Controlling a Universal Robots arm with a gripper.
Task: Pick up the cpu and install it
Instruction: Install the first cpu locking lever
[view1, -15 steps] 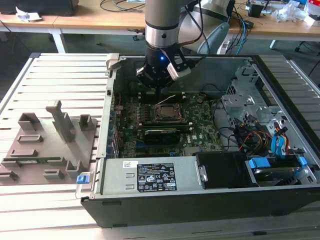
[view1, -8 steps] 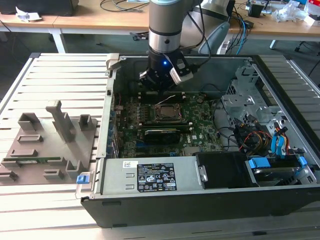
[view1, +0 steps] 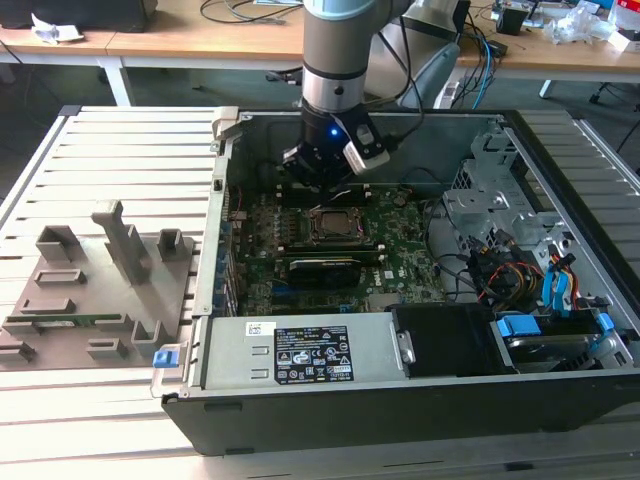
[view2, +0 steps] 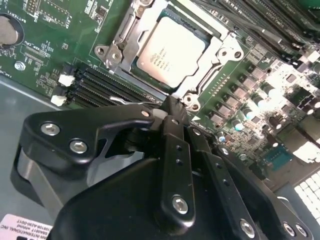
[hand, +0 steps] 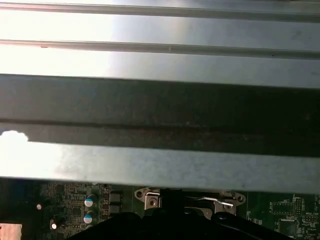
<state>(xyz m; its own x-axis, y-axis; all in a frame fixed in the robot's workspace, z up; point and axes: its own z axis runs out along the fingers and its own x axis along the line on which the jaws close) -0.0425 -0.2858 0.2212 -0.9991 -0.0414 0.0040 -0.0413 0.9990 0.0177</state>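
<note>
**CPU in the socket, my gripper just off its edge**

My gripper (view1: 322, 168) hangs inside the open case (view1: 400, 400), low over the motherboard (view1: 395, 250) toward the back wall. In the exterior view the cpu (view1: 328, 226) lies flat in the socket (view1: 327, 227), just in front of my tool and a little below it — near, not touching as far as I can tell.

In the second wrist view the cpu (view2: 172, 52) shows its silvery top, seated square inside the metal-framed socket (view2: 118, 47), with the frame around it on all sides. My gripper (view2: 172, 111) fills the foreground there: the black fingers (view2: 175, 145) are drawn together, tips meeting with nothing between them, so the tool is closed and empty. The tips sit just beside the socket frame's edge, next to the thin wire lever (view2: 135, 101) — the cpu itself lies just beyond them, apart from the tips.

In the first wrist view I see the case wall (hand: 160, 105) as broad bands, and under it a strip of motherboard (hand: 70, 210) with the socket's frame (hand: 190, 199).

On the exterior view's left, right beside the case, the grey tray (view1: 90, 290) with its posts and slots sits on the slatted table (view1: 100, 420).
</note>
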